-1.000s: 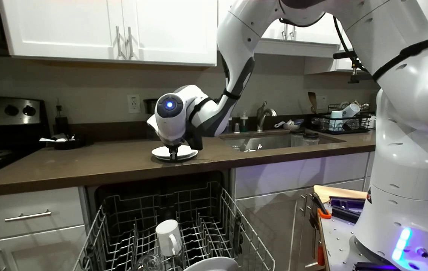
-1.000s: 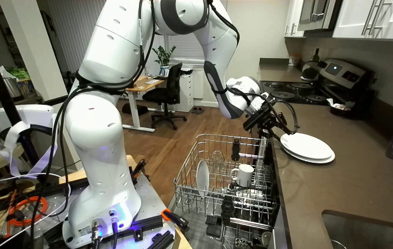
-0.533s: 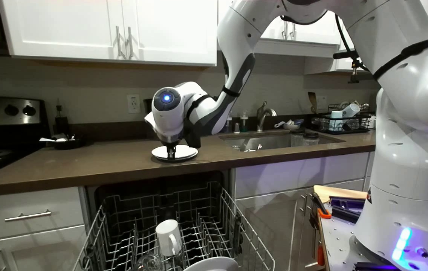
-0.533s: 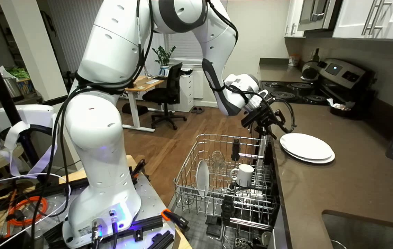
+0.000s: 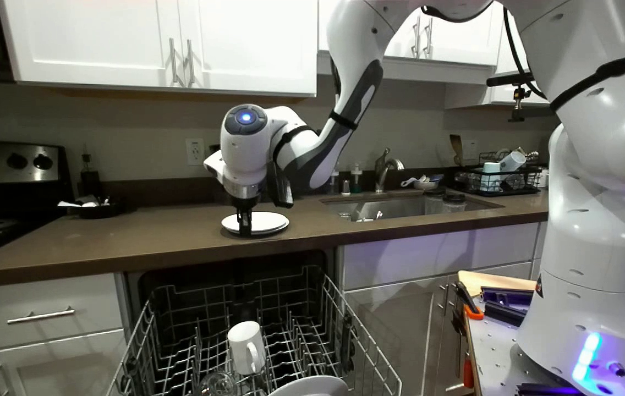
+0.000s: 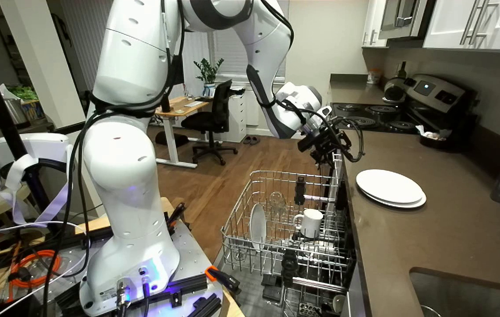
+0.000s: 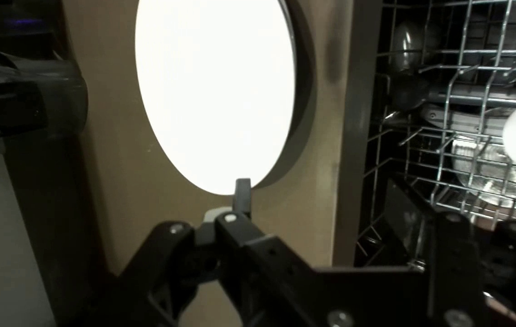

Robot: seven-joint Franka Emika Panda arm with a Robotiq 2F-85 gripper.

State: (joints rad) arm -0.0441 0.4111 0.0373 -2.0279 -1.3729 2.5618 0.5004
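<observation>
Well, the rack (image 6: 300, 190) holds 1 mug (image 6: 311, 223), 1 plate (image 6: 258, 226); 2 plates (image 6: 391, 186) lie outside.

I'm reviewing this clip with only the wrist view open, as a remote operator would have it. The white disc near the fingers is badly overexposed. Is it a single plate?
Observer: No. In an exterior view, a top plate lies on a lower plate.
Operator: I can't judge contact from here. Is either one being touched?
Observer: No. In an exterior view, a gap shows between the gripper and both plates.
Operator: Any dish standing on edge that I'm missing?
Observer: Yes, a third plate stands on edge in the dishwasher rack.
</observation>
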